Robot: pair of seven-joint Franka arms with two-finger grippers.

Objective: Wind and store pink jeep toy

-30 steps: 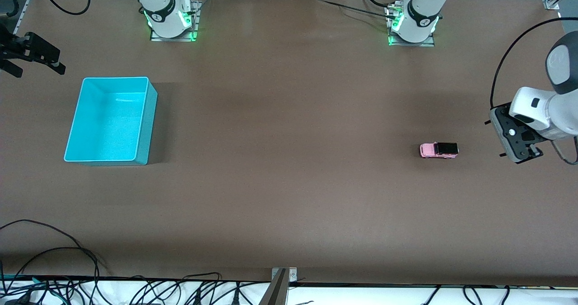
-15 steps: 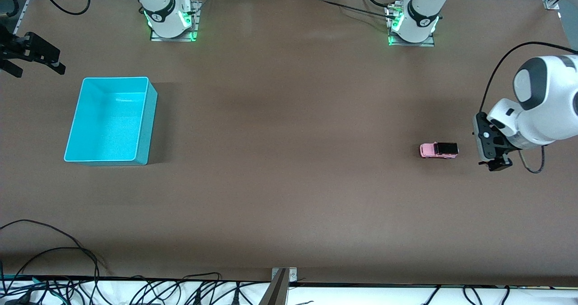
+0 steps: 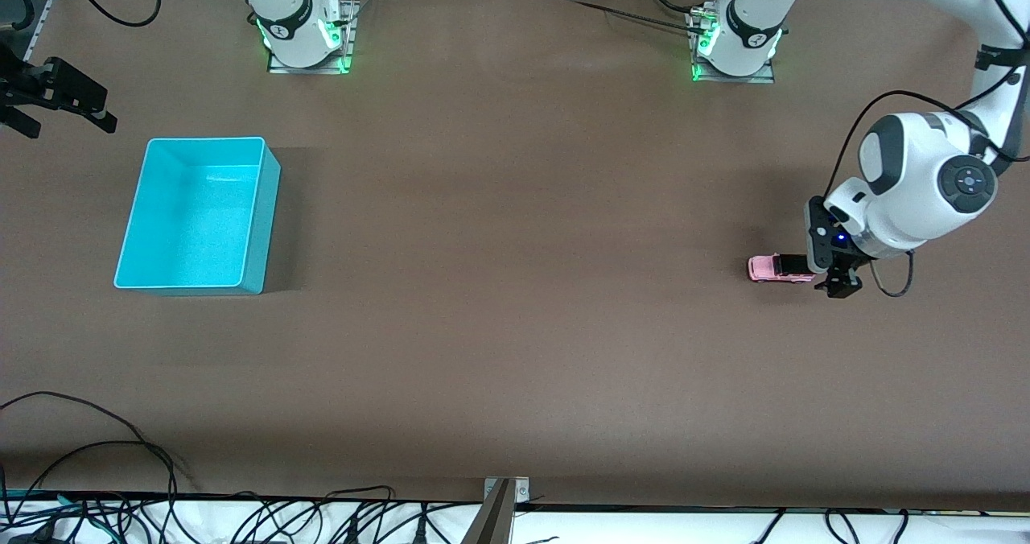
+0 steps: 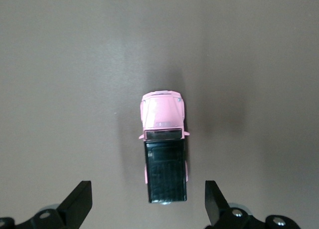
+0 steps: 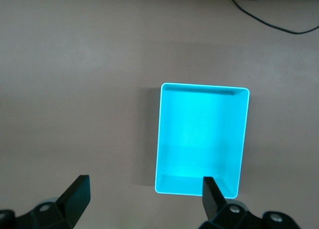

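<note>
The pink jeep toy [image 3: 775, 269] sits on the bench [image 3: 515, 327] toward the left arm's end. The left hand [image 3: 833, 274] hovers by its black-roofed end, fingers [image 4: 77, 206] spread wide. The right hand [image 3: 56, 97] waits with fingers apart, high over the turquoise bin [image 3: 261, 214].

Count on the table [image 3: 515, 327]: one pink jeep toy [image 3: 776, 268]. One turquoise bin [image 3: 197, 214]. Two arms, each with one pincer: left pincer [image 3: 831, 274], right pincer [image 3: 48, 97]. Two green-lit bases at the table's top edge.
</note>
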